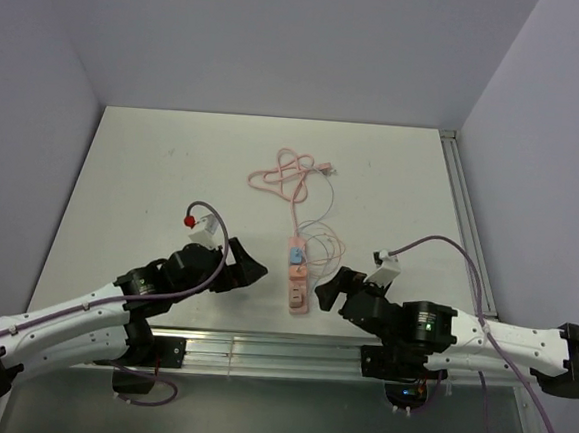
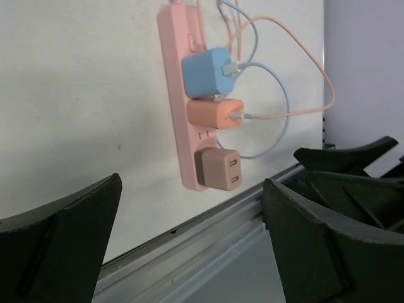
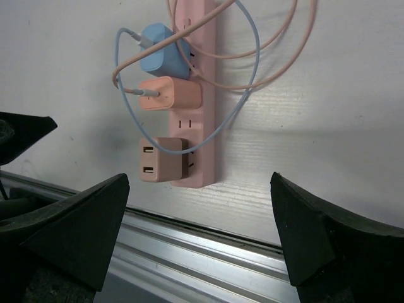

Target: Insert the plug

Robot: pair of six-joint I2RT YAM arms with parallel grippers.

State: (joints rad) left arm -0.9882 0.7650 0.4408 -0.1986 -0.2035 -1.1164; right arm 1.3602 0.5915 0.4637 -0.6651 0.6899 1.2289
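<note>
Your pink power strip, on tabletop: blue charger, orange charger, brown charger plugged in. Left fingers, right fingers: apart, empty.

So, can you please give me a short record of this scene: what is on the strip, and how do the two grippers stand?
strip: pink, flat on table, between the grippers
far slot: blue charger, blue cable in it
middle slot: orange charger, pink cable in it
near slot: brown charger, both its ports empty
left gripper: open, holds nothing, left of strip
right gripper: open, holds nothing, right of strip
</note>
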